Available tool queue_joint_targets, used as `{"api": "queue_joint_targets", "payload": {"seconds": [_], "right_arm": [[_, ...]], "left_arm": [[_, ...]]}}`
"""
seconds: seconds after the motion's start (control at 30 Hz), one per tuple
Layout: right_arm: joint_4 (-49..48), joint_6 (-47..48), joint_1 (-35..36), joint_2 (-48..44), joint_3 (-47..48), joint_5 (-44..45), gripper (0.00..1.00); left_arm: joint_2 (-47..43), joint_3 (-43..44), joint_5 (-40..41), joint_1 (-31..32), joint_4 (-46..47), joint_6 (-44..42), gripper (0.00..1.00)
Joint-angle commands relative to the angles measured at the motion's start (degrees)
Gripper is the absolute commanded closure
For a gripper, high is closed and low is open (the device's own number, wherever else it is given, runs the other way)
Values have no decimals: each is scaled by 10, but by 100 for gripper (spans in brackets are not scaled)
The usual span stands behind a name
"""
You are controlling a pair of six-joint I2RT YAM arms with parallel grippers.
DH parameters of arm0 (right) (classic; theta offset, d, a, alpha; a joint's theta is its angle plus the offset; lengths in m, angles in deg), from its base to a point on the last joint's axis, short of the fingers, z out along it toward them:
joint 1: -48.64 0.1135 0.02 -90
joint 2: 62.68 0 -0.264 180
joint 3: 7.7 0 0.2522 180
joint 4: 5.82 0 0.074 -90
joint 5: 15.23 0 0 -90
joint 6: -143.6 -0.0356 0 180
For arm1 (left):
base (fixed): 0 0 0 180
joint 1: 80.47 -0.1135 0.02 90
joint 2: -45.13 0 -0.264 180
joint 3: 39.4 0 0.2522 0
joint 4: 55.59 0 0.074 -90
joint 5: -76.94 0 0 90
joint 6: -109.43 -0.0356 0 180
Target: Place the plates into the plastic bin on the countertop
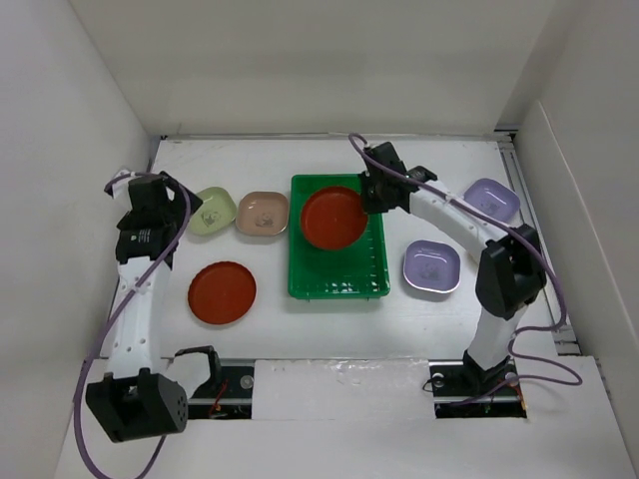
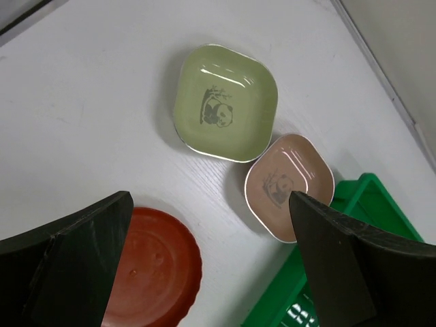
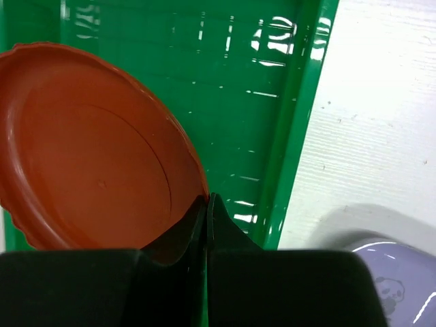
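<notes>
The green plastic bin (image 1: 339,284) lies mid-table. My right gripper (image 1: 367,205) is shut on the rim of a red-brown plate (image 1: 332,218) and holds it over the bin's far half. In the right wrist view, the jaws (image 3: 206,199) pinch the plate's (image 3: 95,150) edge above the bin floor (image 3: 238,102). My left gripper (image 1: 165,215) is open and empty above the countertop. In its wrist view, the open jaws (image 2: 210,197) stand between the second red-brown plate (image 2: 153,266) and the pink-tan dish (image 2: 286,180), below the pale green dish (image 2: 225,102). No cream dish shows.
The second red-brown plate (image 1: 222,292) lies left of the bin, with the pale green dish (image 1: 214,211) and pink-tan dish (image 1: 263,214) behind it. Two lavender dishes (image 1: 431,266) (image 1: 491,199) sit right of the bin. White walls close in the sides and back.
</notes>
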Motion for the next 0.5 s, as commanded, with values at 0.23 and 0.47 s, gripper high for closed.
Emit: {"api": "queue_joint_targets", "payload": {"seconds": [0.23, 0.47], "right_arm": [[-44, 11, -23, 86, 52, -14, 88], [-58, -1, 2, 10, 41, 17, 0]], "left_arm": [[-120, -34, 77, -1, -100, 92, 0], [-156, -91, -52, -1, -111, 108, 0]]}}
